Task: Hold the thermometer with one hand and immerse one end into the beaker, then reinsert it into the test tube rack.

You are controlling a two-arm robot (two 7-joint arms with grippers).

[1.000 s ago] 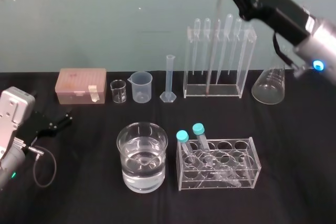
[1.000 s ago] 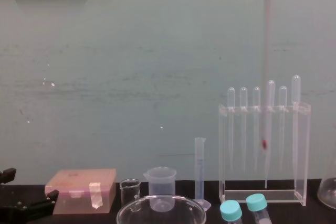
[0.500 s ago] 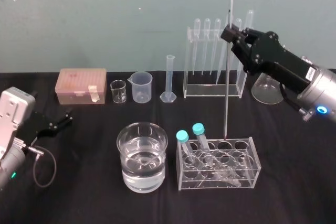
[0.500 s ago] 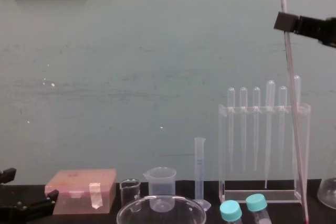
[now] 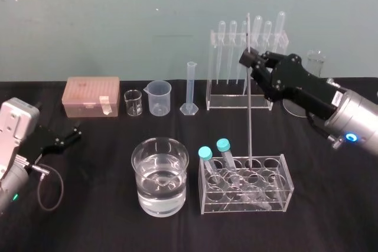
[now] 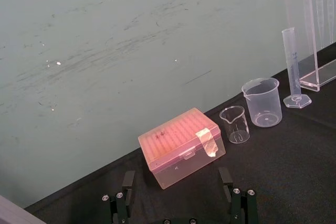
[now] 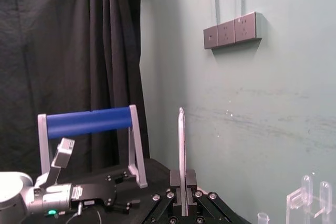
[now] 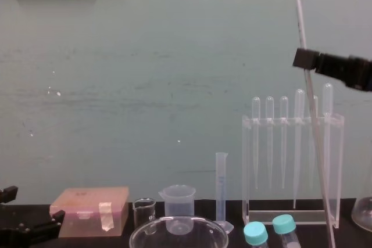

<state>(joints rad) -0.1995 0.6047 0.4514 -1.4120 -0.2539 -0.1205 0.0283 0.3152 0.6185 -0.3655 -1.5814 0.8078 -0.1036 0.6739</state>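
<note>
My right gripper is shut on the thermometer, a long thin glass rod held nearly upright. Its lower end hangs at the back holes of a low tube rack. In the chest view the thermometer slants down past the right gripper. The right wrist view has the rod sticking up from the closed right gripper. The beaker, wide and half full of water, stands left of the low rack. The pipette rack, tall and clear, holds several pipettes at the back. My left gripper rests open at the far left.
Along the back stand a pink box, a small glass beaker, a plastic measuring cup and a graduated cylinder. A glass flask sits behind the right arm. Two teal-capped tubes lean in the low rack.
The right gripper has come down with the thermometer. The rod's lower end now hangs at the low tube rack. The left arm is still.
</note>
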